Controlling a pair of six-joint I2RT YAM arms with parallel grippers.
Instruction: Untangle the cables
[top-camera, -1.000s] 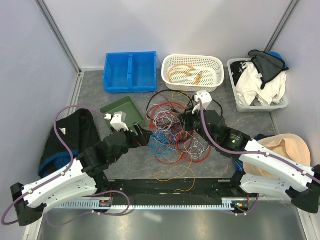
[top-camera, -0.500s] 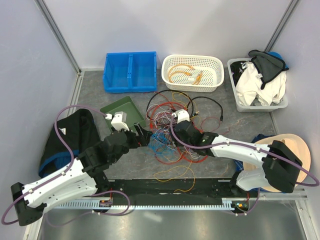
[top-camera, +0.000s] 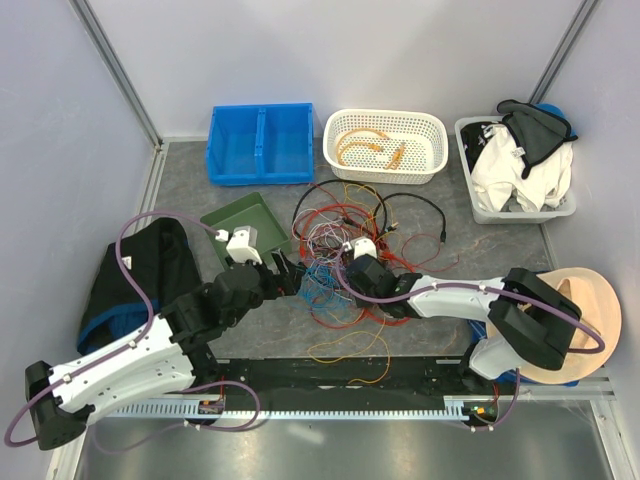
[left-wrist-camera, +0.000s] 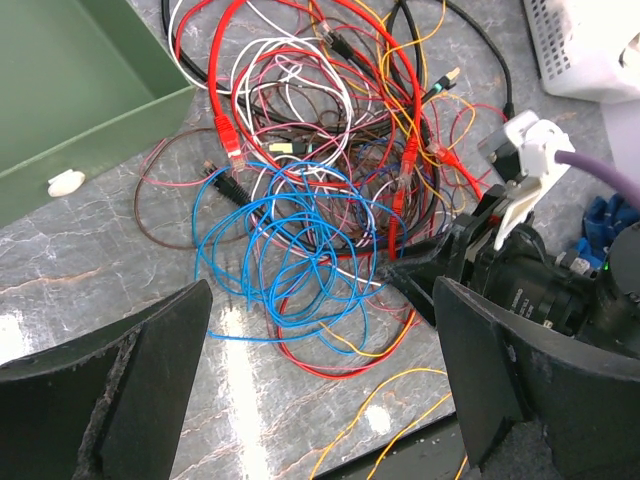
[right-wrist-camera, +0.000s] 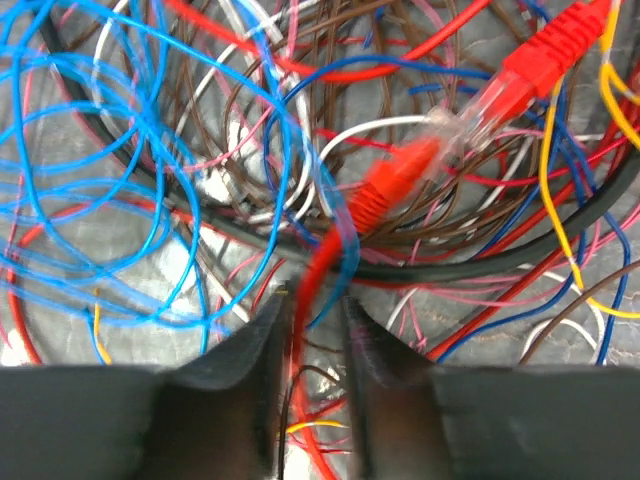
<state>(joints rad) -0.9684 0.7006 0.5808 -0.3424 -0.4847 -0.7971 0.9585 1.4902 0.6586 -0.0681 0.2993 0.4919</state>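
While the cables (top-camera: 335, 255) are lying in one tangled heap on the desk (top-camera: 190, 180) just to the right of the green tray (top-camera: 248, 215), only the right arm is reaching into that heap. The left gripper (left-wrist-camera: 320, 300) is hovering over the side of the heap nearest the tray. Its fingers (left-wrist-camera: 130, 380) are spread wide with nothing between them. Below it a blue cable (left-wrist-camera: 290, 250) is sprawling in loose loops, and brown, white and pink strands are crossing it.

The right gripper (right-wrist-camera: 315, 310) is pointing toward the tray from the heap's far side, its tips down among the wires. A red cable (right-wrist-camera: 320, 270) is running up between its two fingers (right-wrist-camera: 240, 370) and ending in a red plug. The fingers are standing close on either side of it. That wrist view is blurred, so I cannot tell whether they are pinching the cable or only straddling it. A black cable (right-wrist-camera: 450, 265) is crossing that red one just past the fingertips.

A thin yellow cable (top-camera: 350, 350) is lying apart from the heap, farther from the tray and toward the arms' bases. Beyond the tray, by the back wall, a blue bin (top-camera: 260, 145) and a white basket (top-camera: 430, 125) are sitting side by side. The basket is holding pale orange coils.
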